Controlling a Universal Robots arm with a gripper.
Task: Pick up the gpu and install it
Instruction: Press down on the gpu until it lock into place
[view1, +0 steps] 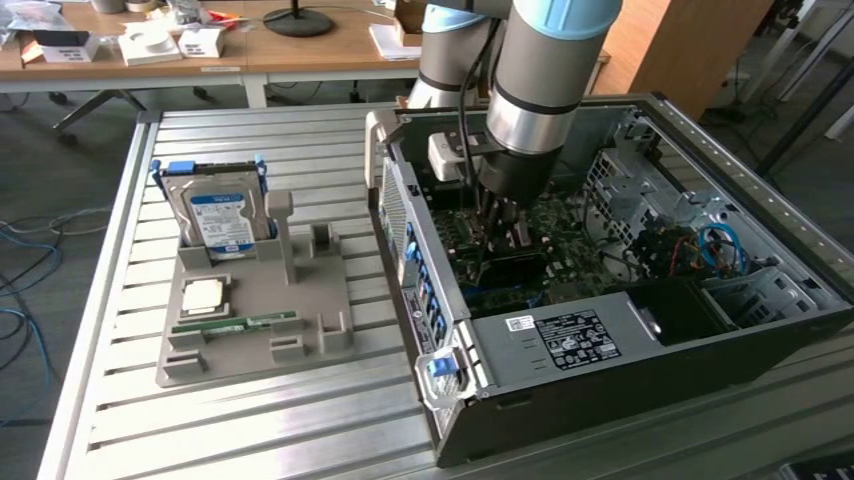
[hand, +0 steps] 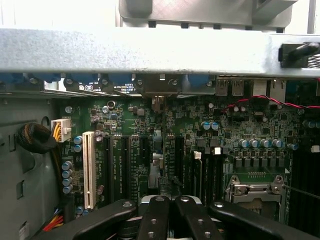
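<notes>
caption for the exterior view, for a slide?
Robot arm's shut gripper reaches down into the open PC case over the motherboard; hard drive stands in the gray fixture alongside.

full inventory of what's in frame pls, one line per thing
PC case: 1, black and grey, open, on the slatted table, exterior view's right.
motherboard: 1, green, inside the case.
gpu: 1, dark, low in the case under the gripper, edge-on over the slots.
parts holder: 1, grey, on the table, exterior view's left.
hard drive: 1, silver with blue label, upright in the holder.
RAM stick: 1, green, flat on the holder.
slatted table: 1, silver metal.
wooden desk: 1, brown, behind, with clutter.
gripper: 1, black, jaws shut, down inside the case.
</notes>
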